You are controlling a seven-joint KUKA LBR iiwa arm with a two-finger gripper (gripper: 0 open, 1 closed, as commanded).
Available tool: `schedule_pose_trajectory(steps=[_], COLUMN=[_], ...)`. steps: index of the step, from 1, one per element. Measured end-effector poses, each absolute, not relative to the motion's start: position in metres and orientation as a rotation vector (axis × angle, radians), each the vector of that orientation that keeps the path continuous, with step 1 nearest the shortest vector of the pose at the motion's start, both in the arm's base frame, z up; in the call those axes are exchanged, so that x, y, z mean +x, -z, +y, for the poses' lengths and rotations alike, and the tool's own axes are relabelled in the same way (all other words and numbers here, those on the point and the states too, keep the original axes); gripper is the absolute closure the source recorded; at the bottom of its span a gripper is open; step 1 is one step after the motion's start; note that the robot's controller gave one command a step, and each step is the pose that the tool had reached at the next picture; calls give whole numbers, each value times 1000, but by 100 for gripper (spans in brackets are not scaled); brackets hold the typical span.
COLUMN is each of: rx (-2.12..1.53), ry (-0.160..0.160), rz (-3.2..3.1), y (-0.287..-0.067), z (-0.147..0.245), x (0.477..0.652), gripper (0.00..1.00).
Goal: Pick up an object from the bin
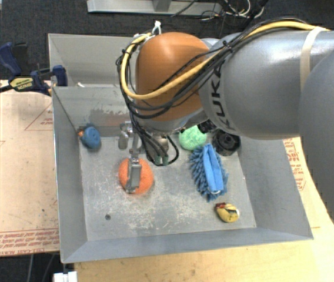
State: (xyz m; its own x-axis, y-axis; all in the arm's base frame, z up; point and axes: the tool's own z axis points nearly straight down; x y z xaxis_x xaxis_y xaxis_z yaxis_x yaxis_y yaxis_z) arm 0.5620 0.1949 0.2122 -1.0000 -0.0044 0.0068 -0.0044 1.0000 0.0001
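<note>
The grey KUKA arm [273, 81] reaches in from the right over the grey metal bin [67, 175], its rounded orange wrist cover [167, 69] above the bin's middle and the gripper [133, 182] pointing straight down. To its right lie a blue bristly brush [208, 170], a green ball [191, 137] and a small yellow lump [227, 212]; a small blue lump [89, 137] lies to its left. The gripper's tip sits against the orange ball [147, 178], left of centre on the bin floor; how far it is parted cannot be made out.
</note>
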Motion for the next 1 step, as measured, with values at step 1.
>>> schedule_pose_trajectory(steps=[1], rx=[2], ry=[2], rz=[-3142], y=[-217], z=[194], x=[564], gripper=[0])
